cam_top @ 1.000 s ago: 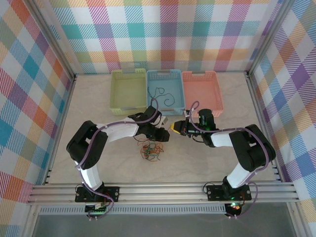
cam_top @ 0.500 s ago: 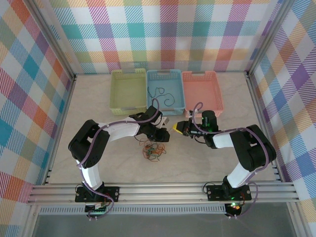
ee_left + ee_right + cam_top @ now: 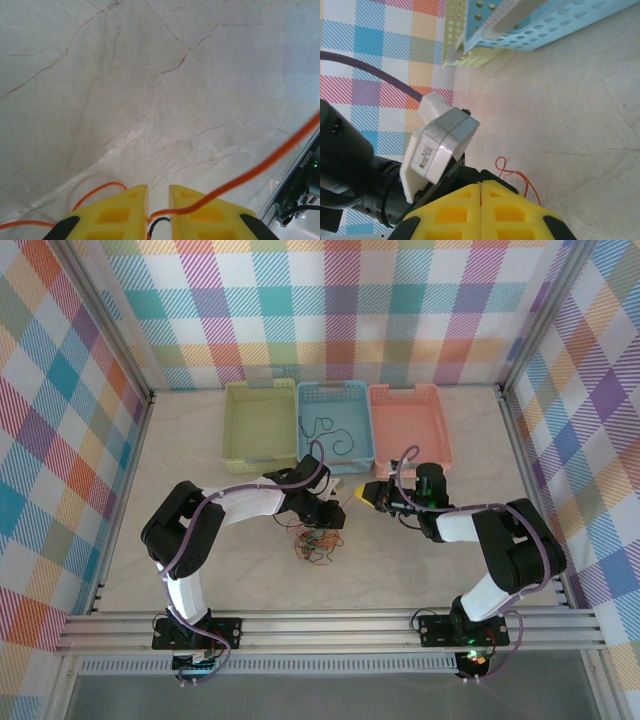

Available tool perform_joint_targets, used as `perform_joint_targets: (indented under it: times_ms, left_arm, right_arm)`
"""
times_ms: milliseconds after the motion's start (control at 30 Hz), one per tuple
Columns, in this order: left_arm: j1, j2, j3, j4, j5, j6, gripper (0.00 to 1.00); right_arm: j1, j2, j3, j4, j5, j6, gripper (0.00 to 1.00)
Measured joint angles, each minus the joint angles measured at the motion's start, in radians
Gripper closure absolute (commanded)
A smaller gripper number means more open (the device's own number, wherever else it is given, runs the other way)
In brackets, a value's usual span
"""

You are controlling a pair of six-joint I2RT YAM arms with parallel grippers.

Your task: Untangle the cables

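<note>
on the near side of the blue basket [image 3: 334, 387], the cables [image 3: 316, 546] lie in a small clump on the bench [image 3: 420, 560]. the left hand [image 3: 321, 526] hangs between basket and clump, its yellow fingers [image 3: 117, 215] part open around an orange strand and a black one. the right hand [image 3: 362, 495], nearer the basket's right corner, is clenched tight on an orange strand. one black wire [image 3: 325, 428] lies inside the basket.

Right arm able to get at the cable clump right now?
Probably yes: the cable clump lies on bare table near the right gripper, but the left gripper crowds that spot.
</note>
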Motion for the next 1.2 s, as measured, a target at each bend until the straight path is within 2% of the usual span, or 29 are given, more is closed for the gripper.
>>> perform_joint_targets:
  times_ms: [333,733,967,1200]
  left_arm:
    - [-0.003,0.000,0.003,-0.002,0.003,0.006,0.74]
    - [-0.013,0.000,0.019,0.033,-0.001,0.002,0.76]
    - [-0.015,0.021,0.037,0.031,-0.001,0.002,0.77]
    - [-0.015,0.026,0.039,0.031,-0.001,0.003,0.80]
  right_arm:
    - [0.050,-0.006,0.004,0.043,-0.034,0.007,1.00]
    - [0.071,-0.010,0.004,0.053,-0.051,0.006,1.00]
    - [0.071,-0.077,0.011,0.034,-0.063,0.026,1.00]
    - [0.071,-0.255,0.069,-0.089,-0.073,0.024,1.00]
